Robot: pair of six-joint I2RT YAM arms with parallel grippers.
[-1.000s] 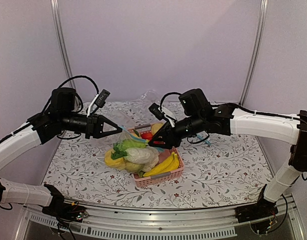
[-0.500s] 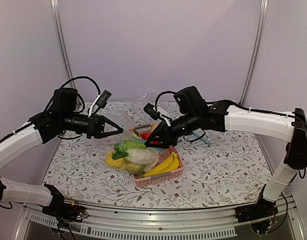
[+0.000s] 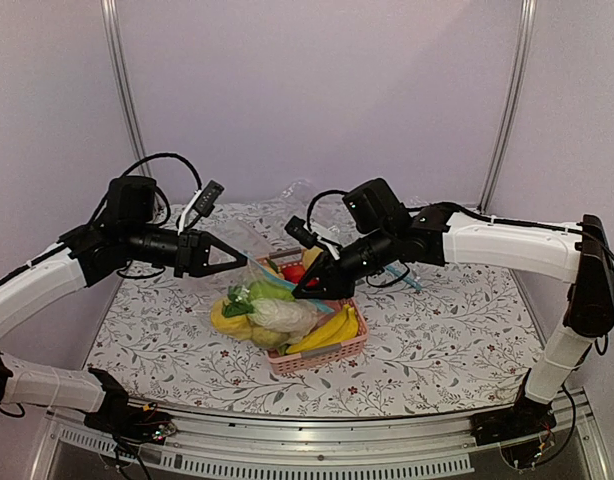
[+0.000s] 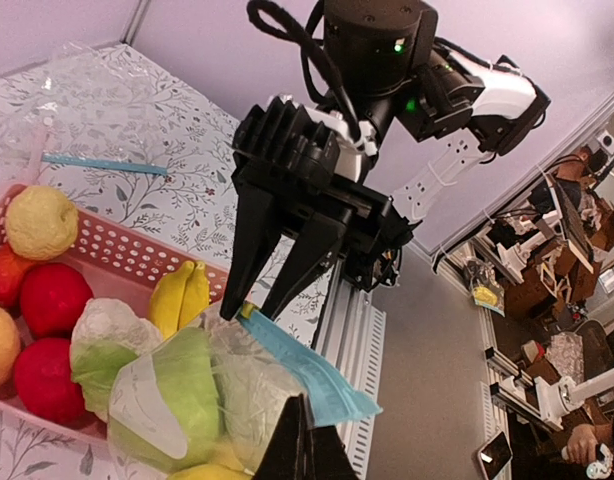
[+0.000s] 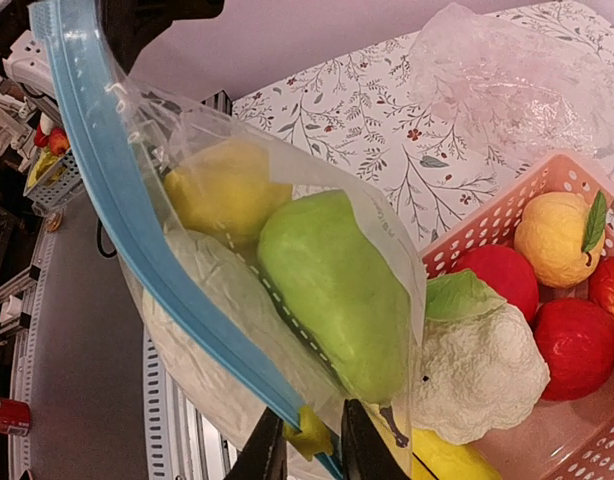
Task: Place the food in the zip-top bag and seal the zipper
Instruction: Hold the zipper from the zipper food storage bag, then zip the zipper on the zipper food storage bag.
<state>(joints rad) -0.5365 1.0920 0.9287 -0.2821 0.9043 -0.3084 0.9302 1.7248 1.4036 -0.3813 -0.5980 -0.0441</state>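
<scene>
1. The left gripper (image 3: 235,263), left of centre in the top view, has its jaws pressed together on one end of the zipper (image 5: 72,75); the bag (image 3: 267,318) hangs from that pinch.
2. The right gripper (image 3: 305,290), at the centre of the top view, straddles the zipper's other end; its jaws stand a narrow gap apart, with the blue strip and a small yellow tab (image 5: 309,435) between them (whether they press on it, I cannot tell).
3. In the right wrist view the zipper runs from the upper left corner down to the bottom centre.
4. The bag sits in the middle of the top view, between the two grippers, at the left edge of the basket (image 3: 322,360).
5. Inside the bag, in the right wrist view, the lemon (image 5: 227,190) is left of centre; the green fruit (image 5: 337,290) is at the centre; the white piece (image 5: 237,310) is at the lower left, behind the zipper.
6. At the right of that view the basket holds a cauliflower (image 5: 477,365), just beside the bag, and red fruits (image 5: 492,280); bananas (image 3: 327,328) lie along its lower side in the top view.
</scene>
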